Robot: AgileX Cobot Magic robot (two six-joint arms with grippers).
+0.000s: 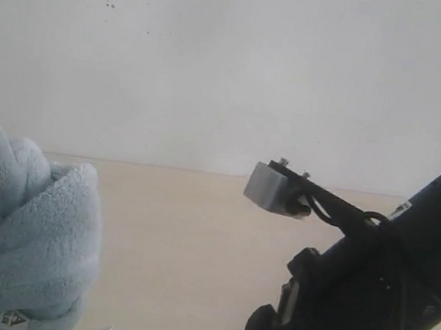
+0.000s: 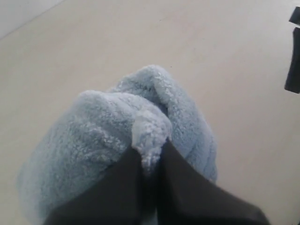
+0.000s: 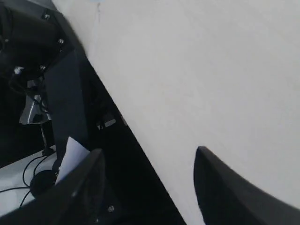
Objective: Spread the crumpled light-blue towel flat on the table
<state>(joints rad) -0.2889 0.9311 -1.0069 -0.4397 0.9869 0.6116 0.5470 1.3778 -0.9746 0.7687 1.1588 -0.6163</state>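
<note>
The light-blue towel (image 1: 21, 228) hangs bunched at the left edge of the exterior view, over the beige table (image 1: 194, 243); its small white tag (image 1: 13, 319) shows low down. In the left wrist view the towel (image 2: 117, 126) is a crumpled mound, and my left gripper (image 2: 151, 149) is shut on a fold of it, the dark fingers (image 2: 187, 187) pinching the cloth. My right gripper (image 3: 149, 157) is open with nothing between its fingers (image 3: 225, 187), held over the table's near edge (image 3: 117, 122). The right arm (image 1: 365, 298) fills the lower right of the exterior view.
A white wall (image 1: 234, 61) rises behind the table. The right arm's grey wrist camera block (image 1: 270, 189) sticks out over the table's middle. Below the table edge, the right wrist view shows dark frame parts, cables and a white sheet (image 3: 70, 157).
</note>
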